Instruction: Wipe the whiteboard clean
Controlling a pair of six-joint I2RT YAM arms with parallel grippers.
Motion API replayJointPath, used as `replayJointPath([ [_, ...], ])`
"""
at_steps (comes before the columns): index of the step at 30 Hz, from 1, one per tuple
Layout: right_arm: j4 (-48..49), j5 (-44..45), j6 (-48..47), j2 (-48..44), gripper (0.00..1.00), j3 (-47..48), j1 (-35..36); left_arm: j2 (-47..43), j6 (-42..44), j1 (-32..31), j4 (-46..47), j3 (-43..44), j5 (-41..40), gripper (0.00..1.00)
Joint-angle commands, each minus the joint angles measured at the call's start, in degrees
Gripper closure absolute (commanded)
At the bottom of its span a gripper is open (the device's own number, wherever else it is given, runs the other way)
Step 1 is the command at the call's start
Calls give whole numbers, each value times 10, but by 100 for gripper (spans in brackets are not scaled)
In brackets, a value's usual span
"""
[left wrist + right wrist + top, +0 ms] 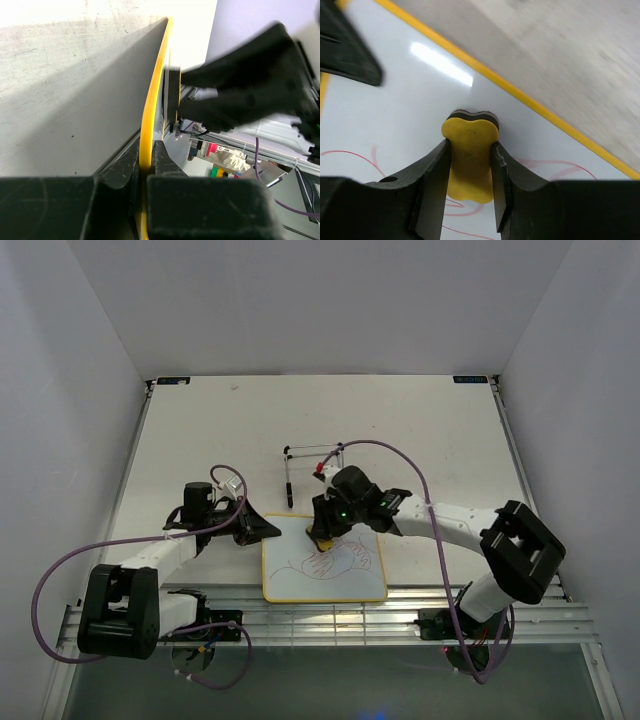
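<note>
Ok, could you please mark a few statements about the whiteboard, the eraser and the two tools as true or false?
1. The right tool is shut on the yellow eraser. True.
2. The whiteboard is wiped clean. False: red scribbles cover part of it.
3. The left tool clamps the whiteboard's yellow frame. True.
4. The whiteboard stands on the black wire easel. False: it lies near the front edge of the table, apart from the easel behind it.
</note>
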Motion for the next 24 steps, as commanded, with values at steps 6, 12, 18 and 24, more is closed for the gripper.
replayJointPath([
  [6, -91, -9, -5, -47, 75, -180, -175, -18, -12, 8, 5, -15, -95, 100],
  [12, -113, -12, -34, -43, 75, -185, -223, -18, -7, 9, 1, -12, -89, 100],
  [18, -98, -55, -20, -51, 76, -137, -178, -9, -5, 9, 7, -11, -78, 100],
  [24, -59, -83, 10, -26, 75, -72, -78, -13, -6, 8, 7, -13, -82, 100],
])
